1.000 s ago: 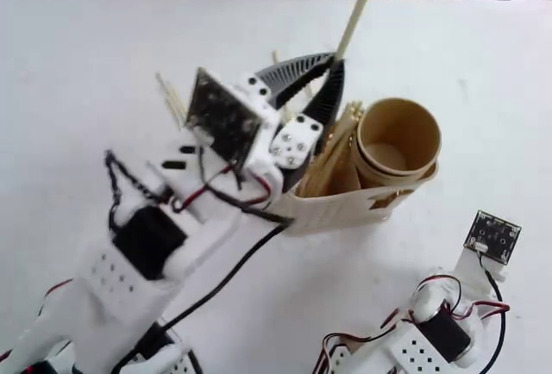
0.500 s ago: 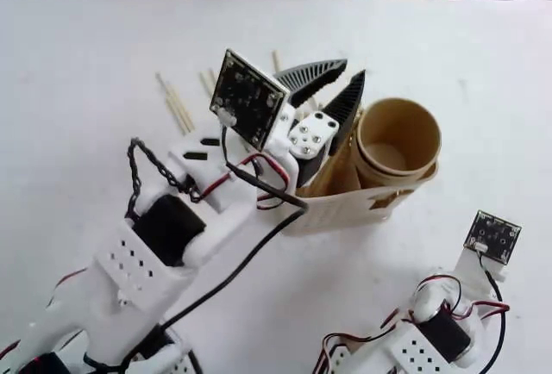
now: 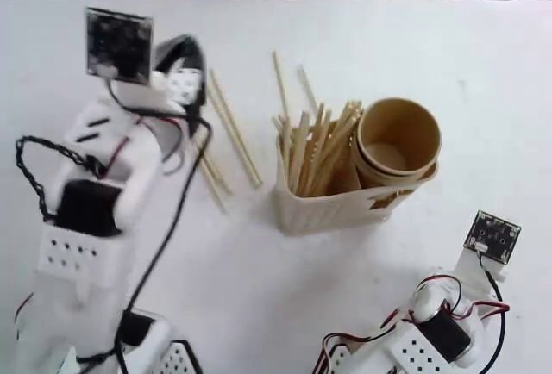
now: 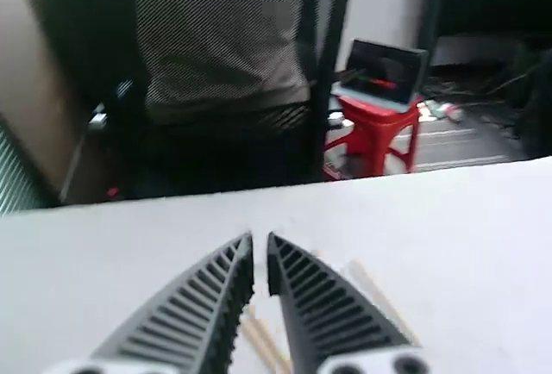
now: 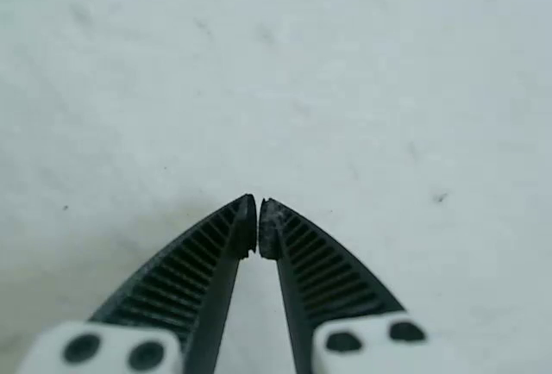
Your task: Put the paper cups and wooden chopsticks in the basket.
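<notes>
The cream basket (image 3: pixel 332 208) stands at the table's middle with two stacked paper cups (image 3: pixel 397 146) in its right end and a bundle of wooden chopsticks (image 3: pixel 312 146) in its left end. Loose chopsticks (image 3: pixel 233 131) lie on the table left of the basket, and a shorter pair (image 3: pixel 212 180) lies nearer the arm. Two more chopsticks (image 3: pixel 293 81) lie behind the basket. My left gripper (image 4: pixel 259 243) is shut and empty, raised over the loose chopsticks (image 4: pixel 261 346) at the far left (image 3: pixel 179 46). My right gripper (image 5: pixel 258 206) is shut over bare white table.
The right arm (image 3: pixel 444 335) sits folded at the table's front right, its camera board (image 3: pixel 492 236) just right of the basket. The left arm's body and cables (image 3: pixel 95 193) cover the front left. A chair and a red stool (image 4: pixel 379 128) stand beyond the far edge.
The left arm has swung from the basket to the far left. The chopstick it held above the basket is gone from its fingers, and the gripper has shut. The right arm has not moved.
</notes>
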{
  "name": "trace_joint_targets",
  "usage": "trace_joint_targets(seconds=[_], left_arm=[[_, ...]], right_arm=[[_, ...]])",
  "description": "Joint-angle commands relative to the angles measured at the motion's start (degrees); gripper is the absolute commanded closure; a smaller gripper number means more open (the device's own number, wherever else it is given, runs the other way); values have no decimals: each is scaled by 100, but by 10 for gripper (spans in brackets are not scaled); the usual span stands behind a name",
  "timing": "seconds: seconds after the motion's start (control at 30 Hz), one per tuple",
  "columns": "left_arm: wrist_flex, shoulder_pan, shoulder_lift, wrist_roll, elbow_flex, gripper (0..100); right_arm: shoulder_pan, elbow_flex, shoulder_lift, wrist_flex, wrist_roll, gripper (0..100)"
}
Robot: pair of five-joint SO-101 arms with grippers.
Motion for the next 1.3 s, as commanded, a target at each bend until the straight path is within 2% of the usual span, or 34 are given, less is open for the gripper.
trace_joint_targets(seconds=[0.0, 0.13, 0.33, 0.5, 0.63, 1.27], left_arm=[[-44, -593, 813, 202, 255, 867], [-536, -585, 2369, 202, 369, 866], [-519, -699, 4699, 211, -677, 866], [290, -769, 5938, 422, -1837, 863], [941, -769, 6413, 818, -2497, 862], [914, -637, 7064, 809, -2664, 865]], right_arm=[[40, 53, -48, -57, -18, 979], [40, 53, -48, -57, -18, 979], [40, 53, -48, -57, -18, 979], [40, 53, -48, -57, -18, 979], [40, 53, -48, -57, -18, 979], [40, 53, -48, -57, -18, 979]])
